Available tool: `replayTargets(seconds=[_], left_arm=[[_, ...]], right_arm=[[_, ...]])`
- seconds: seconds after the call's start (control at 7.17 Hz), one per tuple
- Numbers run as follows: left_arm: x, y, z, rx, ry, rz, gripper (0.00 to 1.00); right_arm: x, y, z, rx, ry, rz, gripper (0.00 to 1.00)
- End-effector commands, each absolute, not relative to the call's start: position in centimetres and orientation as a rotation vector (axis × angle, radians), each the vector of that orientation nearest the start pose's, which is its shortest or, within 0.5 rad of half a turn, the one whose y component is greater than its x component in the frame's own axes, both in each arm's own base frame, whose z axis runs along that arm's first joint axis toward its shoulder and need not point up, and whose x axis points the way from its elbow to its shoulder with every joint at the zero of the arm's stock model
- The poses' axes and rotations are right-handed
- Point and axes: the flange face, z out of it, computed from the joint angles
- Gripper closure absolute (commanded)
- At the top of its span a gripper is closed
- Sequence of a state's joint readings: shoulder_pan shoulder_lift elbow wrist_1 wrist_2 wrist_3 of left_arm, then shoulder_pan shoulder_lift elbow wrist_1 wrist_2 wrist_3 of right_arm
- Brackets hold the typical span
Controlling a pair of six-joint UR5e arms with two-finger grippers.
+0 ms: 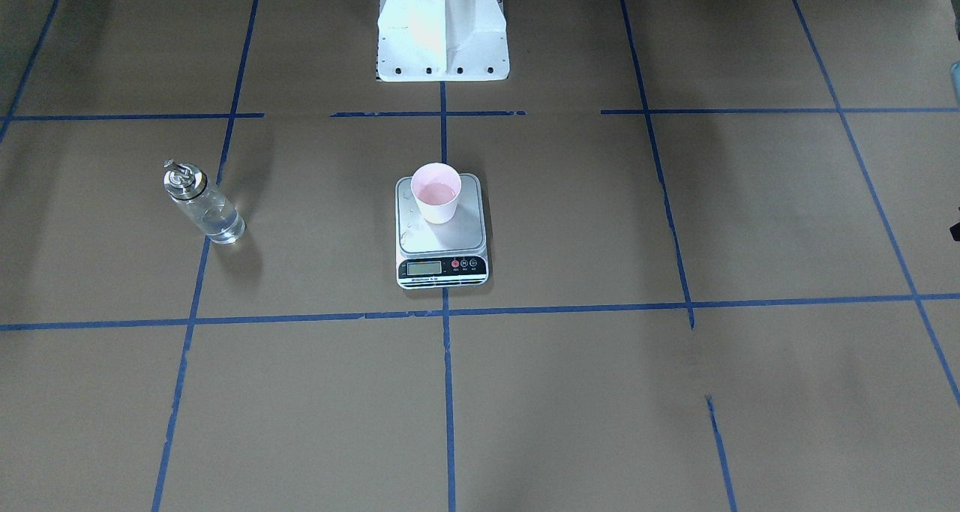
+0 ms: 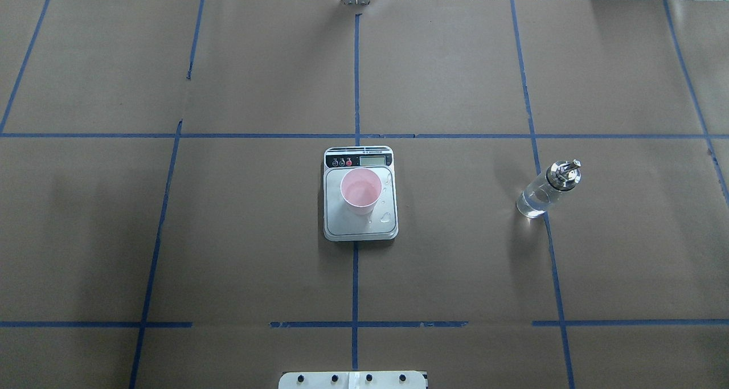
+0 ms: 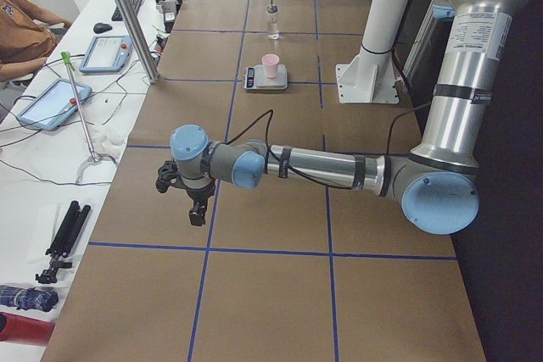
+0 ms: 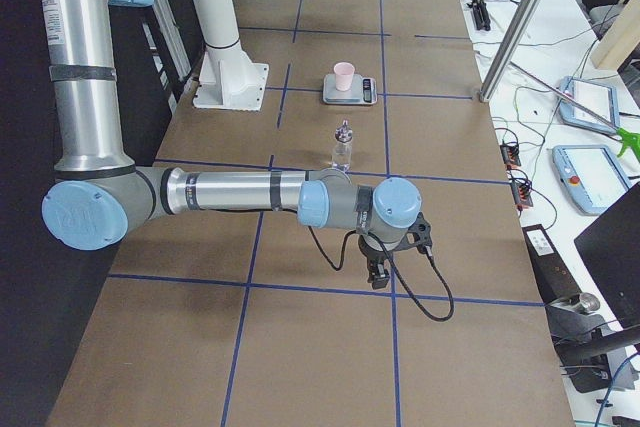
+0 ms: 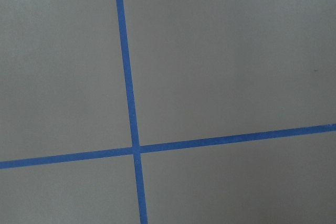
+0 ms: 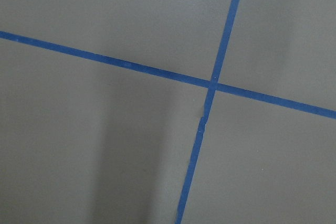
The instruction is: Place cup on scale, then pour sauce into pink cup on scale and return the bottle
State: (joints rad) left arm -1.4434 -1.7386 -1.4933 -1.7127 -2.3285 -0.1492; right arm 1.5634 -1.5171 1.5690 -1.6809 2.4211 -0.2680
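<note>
The brown-paper-covered bench (image 2: 256, 235), gridded with blue tape, carries everything. The robot's left arm (image 3: 322, 167) lies low and stretched out along its end of the bench, forearm near level, with the left end effector (image 3: 198, 214) pointing down at the paper. The right arm (image 4: 230, 190) mirrors it at the other end, its right end effector (image 4: 378, 275) also hanging downward. Both are well apart from the task's things. They show only in the side views, but both are wide open, and neither seems to hold anything.

The small flat scale (image 2: 360, 229), with its silver square platform and black display strip, sits at the bench's centre, and a few droplets (image 2: 387, 217) lie on it.

The clear cylindrical glass bottle (image 2: 541, 192) with a shiny metal pourer cap stands upright on the robot's right, well apart from the scale. It is likely slick, rigid and breakable, with its weight low. A grasp around the mid-body below the cap looks safest.

The small pale pink tapered cup (image 2: 361, 191) stands upright on the platform. It is probably light and easily tipped, so it is best held across its wall near the rim.

The clear, watery sauce (image 2: 532, 203) fills the bottle's lower part. Some seems to lie in the cup, though that is hard to confirm.
</note>
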Motion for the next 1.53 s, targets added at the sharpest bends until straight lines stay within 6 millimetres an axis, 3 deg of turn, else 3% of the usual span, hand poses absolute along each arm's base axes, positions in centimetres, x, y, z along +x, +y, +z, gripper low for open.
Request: replayTargets(seconds=[0.0,0.14,1.12,1.26,1.4], left_arm=[[-2.8,-57.7,60.5,0.119,0.777,0.004,0.00],[-3.2,-57.5,61.7,0.103,0.776,-0.009,0.00],[-3.8,-58.4,60.5,0.129,0.760,-0.012,0.00],[-3.8,-57.4,61.6,0.113,0.769,-0.019,0.00],[-3.9,-57.0,60.8,0.126,0.771,-0.019,0.00]], right_arm=[[5.5,-51.1,63.9,0.054,-0.852,-0.232,0.00],[5.4,-51.1,63.8,0.056,-0.853,-0.233,0.00],[5.3,-51.3,63.5,0.060,-0.853,-0.238,0.00],[5.3,-51.3,63.5,0.061,-0.853,-0.240,0.00],[5.3,-51.3,63.5,0.060,-0.853,-0.238,0.00]])
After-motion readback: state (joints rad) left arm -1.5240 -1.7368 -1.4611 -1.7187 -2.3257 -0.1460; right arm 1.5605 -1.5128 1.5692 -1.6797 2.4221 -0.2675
